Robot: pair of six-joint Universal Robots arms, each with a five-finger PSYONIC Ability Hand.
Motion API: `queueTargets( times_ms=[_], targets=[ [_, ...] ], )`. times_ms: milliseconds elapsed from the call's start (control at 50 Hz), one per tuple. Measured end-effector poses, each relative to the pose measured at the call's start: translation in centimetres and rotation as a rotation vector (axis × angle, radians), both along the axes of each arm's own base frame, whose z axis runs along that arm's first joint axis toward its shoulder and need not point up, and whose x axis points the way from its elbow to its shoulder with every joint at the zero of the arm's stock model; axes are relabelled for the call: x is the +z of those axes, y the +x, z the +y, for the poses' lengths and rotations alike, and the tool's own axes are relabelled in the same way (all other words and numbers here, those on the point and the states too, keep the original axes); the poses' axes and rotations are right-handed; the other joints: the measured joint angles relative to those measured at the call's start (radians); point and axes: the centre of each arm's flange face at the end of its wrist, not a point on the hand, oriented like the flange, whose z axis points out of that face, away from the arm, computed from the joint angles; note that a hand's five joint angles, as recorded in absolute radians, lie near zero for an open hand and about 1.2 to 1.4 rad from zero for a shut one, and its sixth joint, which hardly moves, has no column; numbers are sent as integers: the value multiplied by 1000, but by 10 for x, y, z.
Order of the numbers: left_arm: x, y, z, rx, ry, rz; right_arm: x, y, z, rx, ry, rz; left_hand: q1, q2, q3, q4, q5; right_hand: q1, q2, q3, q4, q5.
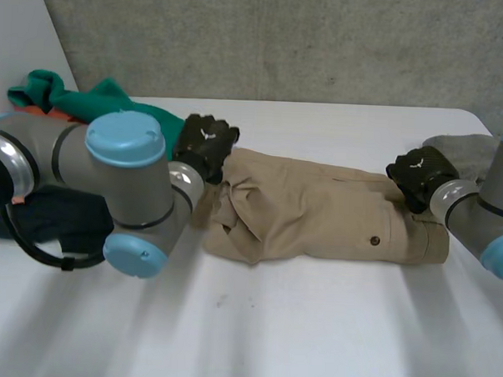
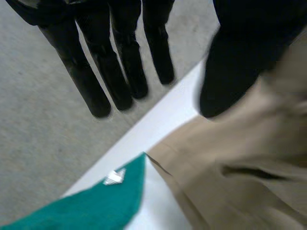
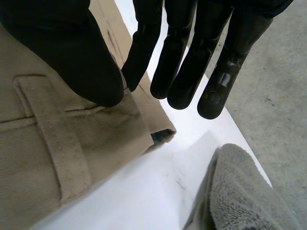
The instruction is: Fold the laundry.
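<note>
Folded tan trousers (image 1: 317, 212) lie across the middle of the white table (image 1: 312, 333). My left hand (image 1: 205, 145) hovers at their left end. In its wrist view the left hand (image 2: 96, 81) has straight fingers spread away from the thumb, and the tan trousers (image 2: 240, 163) lie under the thumb, ungripped. My right hand (image 1: 419, 175) is at the right end, on the waistband. There the right hand (image 3: 67, 52) pinches the edge of the tan trousers (image 3: 62, 158) between the thumb and the nearest finger, while the other fingers stay straight.
A green garment (image 1: 113, 103) lies at the back left, its corner (image 2: 96, 206) just beside the trousers. A dark garment (image 1: 58, 218) sits under my left arm. A grey towel (image 1: 470, 152) is heaped at the table's right edge, close to my right hand (image 3: 249, 191).
</note>
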Motion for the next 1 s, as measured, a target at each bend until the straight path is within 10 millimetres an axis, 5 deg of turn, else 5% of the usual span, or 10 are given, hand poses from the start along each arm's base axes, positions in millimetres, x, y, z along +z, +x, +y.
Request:
queueTargets(
  times_ms=[40, 100, 260, 480, 620, 700, 960, 1000],
  targets=[
    [0, 5, 14, -9, 27, -11, 0, 1, 6, 7, 9, -3, -164, -263, -258, -264, -264, 0, 0, 0, 0, 0],
    [6, 10, 27, -14, 40, -15, 1, 1, 12, 12, 17, -5, -178, -347, -342, -352, -356, 0, 0, 0, 0, 0],
    [48, 25, 70, -33, 62, 107, 6, -3, 27, 16, 36, -6, -178, -361, -345, -366, -375, 0, 0, 0, 0, 6],
    [40, 12, 76, -59, 133, 126, 8, -4, 34, 17, 40, -5, -178, -374, -373, -385, -390, 0, 0, 0, 0, 6],
    [0, -12, 57, -69, 186, 70, 5, -4, 36, 17, 47, -4, -131, -330, -329, -330, -331, 0, 0, 0, 0, 6],
    [-15, -19, 43, -60, 184, 57, 7, -5, 33, 15, 35, -6, 427, 203, 197, 191, 182, 0, 0, 0, 0, 6],
    [-8, -25, -34, -2, -102, 40, 21, 2, -9, 6, -221, -74, 475, 328, 320, 332, 276, 0, 0, 0, 0, 6],
    [-8, -25, -34, -2, -102, 40, 21, 2, -9, 6, -221, -74, 475, 328, 320, 332, 276, 0, 0, 0, 0, 6]
  ],
)
